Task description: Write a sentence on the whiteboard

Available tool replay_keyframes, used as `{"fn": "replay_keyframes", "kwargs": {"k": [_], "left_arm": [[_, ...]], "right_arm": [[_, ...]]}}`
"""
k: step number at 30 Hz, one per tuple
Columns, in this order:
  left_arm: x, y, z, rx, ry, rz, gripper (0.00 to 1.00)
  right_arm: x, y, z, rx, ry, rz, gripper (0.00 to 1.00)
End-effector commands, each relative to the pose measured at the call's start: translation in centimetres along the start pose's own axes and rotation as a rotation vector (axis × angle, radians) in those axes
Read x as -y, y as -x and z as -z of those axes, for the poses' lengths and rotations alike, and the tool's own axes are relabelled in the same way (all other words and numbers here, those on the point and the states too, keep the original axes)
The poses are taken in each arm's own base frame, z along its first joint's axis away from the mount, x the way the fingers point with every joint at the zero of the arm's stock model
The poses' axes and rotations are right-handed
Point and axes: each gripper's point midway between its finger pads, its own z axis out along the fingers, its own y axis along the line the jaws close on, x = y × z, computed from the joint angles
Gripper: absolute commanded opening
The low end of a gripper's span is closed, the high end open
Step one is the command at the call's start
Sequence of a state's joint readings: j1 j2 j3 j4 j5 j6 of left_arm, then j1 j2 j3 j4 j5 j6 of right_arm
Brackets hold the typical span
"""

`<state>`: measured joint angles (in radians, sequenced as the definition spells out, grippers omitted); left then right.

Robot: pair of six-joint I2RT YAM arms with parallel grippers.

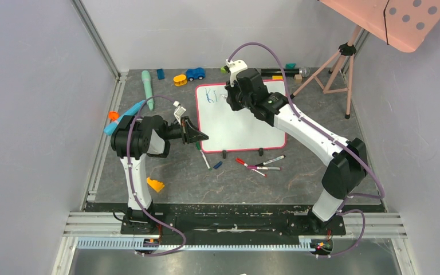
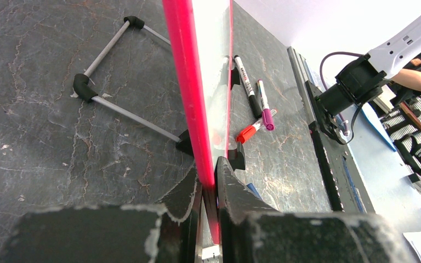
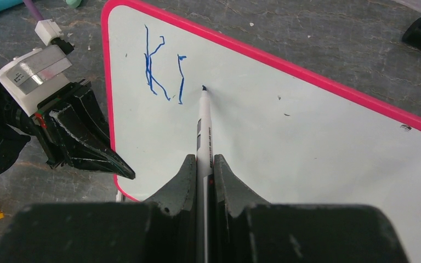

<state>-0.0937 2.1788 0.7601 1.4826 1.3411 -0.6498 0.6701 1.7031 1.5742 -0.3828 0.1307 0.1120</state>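
board: whiteboard (image 1: 240, 129) (image 2: 188, 82) (image 3: 285, 142), large, glossy white, thin pink-red rounded frame; it stood mid-table between the two arms.
left pincer: left gripper (image 1: 204, 137) (image 2: 209, 178) was clamped on the board's left frame edge. The left wrist view gave me the pink rim pinched between both fingers.
right pincer: right gripper (image 1: 229, 98) (image 3: 203, 163) was closed on a white-barrelled marker (image 3: 204, 123), tip touching the board just right of the writing.
writing: blue handwritten letters (image 1: 212, 94) (image 3: 161, 74), only "K" and "i" strokes, in the board's far left corner.
right wrist only: tip contact and letter shapes. Overhead I got blue scribble, and the arm covered the held marker.
left wrist only: grey rod stand with black elbows (image 2: 101, 96) behind the board; not visible overhead.
overhead only: full layout, both arms at once.
counts: 1 board; 2 black clip feet (image 1: 224, 153) (image 2: 237, 158) on its near edge; 3 loose markers clustered near those feet, namely black marker (image 2: 246, 87), magenta marker (image 2: 264, 104) and red-capped marker (image 2: 248, 132); 1 green-capped marker (image 1: 204, 158) just beside the left gripper; 1 marker held.
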Motion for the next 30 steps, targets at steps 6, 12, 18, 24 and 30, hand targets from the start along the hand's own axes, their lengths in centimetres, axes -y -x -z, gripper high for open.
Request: {"fn": "replay_keyframes", "kwargs": {"k": [6, 12, 18, 24, 30], "left_arm": [[0.0, -0.4, 0.0, -0.013, -0.040, -0.176, 0.02], [-0.1, -0.4, 0.0, -0.013, -0.040, -0.177, 0.02], [-0.1, -0.4, 0.0, -0.013, -0.039, -0.177, 0.02], [0.0, -0.4, 0.0, -0.013, -0.039, -0.178, 0.02], [0.0, -0.4, 0.0, -0.013, -0.040, -0.178, 0.02]], "right_arm": [[0.5, -0.6, 0.5, 0.005, -0.017, -0.013, 0.00], [0.4, -1.2, 0.6, 0.001, -0.008, -0.020, 0.00], [0.5, -0.5, 0.6, 0.014, -0.011, -0.021, 0.00], [0.6, 0.5, 0.3, 0.029, -0.017, -0.015, 0.00], [1.0, 1.5, 0.2, 0.042, -0.026, -0.009, 0.00]]}}
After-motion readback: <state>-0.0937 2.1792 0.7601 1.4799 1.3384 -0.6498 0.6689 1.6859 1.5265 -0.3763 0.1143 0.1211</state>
